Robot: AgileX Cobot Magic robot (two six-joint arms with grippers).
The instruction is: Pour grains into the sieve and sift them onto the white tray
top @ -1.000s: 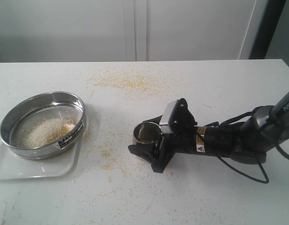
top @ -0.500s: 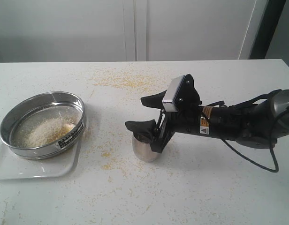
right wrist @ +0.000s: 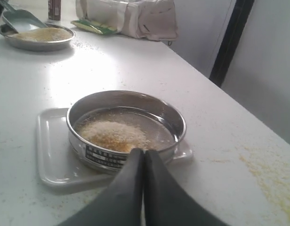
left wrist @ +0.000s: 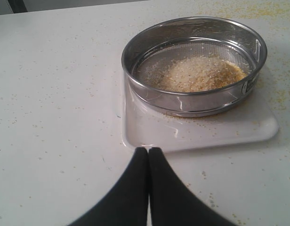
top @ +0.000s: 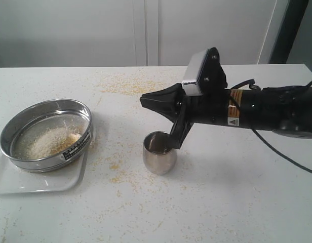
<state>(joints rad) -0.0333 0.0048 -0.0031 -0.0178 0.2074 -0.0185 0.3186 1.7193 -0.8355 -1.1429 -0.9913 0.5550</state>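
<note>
My right gripper (right wrist: pixel 144 153) has matte, charcoal-black fingers (right wrist: pixel 128 188), broad at the root and curving to narrow, rounded tips. My left gripper (left wrist: pixel 148 150) has the same dark, smooth, tapering blades. Behind the right one, my arm (top: pixel 277 114) is a thick black barrel with a slight sheen. A yellow-and-white warning label (top: pixel 232 109) with a small black triangle wraps round it. On top sits a silver-grey camera box (top: pixel 196 71) with rounded corners, set in a black bracket dotted with dark screws (top: pixel 213 57). A thin black cable (top: pixel 287 154) trails from the underside.
</note>
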